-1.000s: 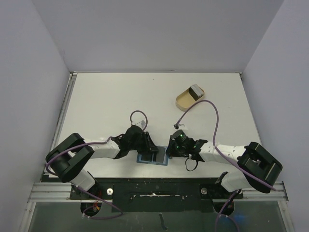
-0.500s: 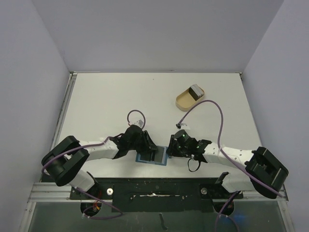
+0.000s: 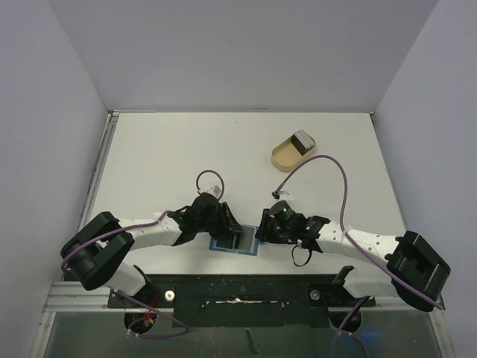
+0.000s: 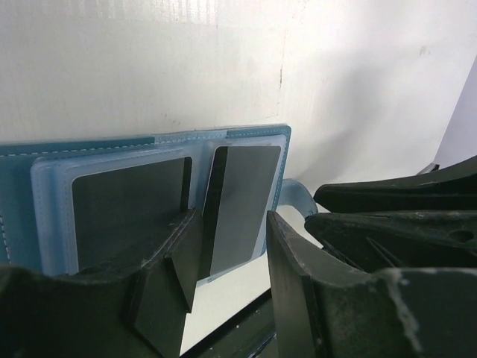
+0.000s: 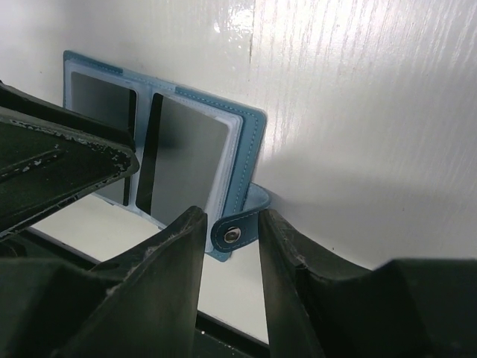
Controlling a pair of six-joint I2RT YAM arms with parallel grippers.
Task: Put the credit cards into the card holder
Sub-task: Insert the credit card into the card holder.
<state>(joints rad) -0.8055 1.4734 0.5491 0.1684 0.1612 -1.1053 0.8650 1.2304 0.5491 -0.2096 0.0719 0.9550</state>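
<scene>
Blue wallet [image 3: 237,245] is spread flat at the table's [image 3: 223,149] near edge, so both pockets are exposed; grey cards [image 4: 130,205] are seated inside. Left gripper [image 4: 232,231] and right gripper [image 5: 231,216] are parted, nothing clamped.

One blue card holder [image 4: 97,143] is lying open on the one bench [image 3: 171,149]. Two dark grey cards are sitting in it: the card by the tab [image 4: 242,190] and the other card [image 4: 123,205]. One tan dish [image 3: 283,156] is carrying one greyish flat piece [image 3: 302,139]. Two hands are hovering: left hand [image 4: 231,257], right hand [image 5: 231,224].
</scene>
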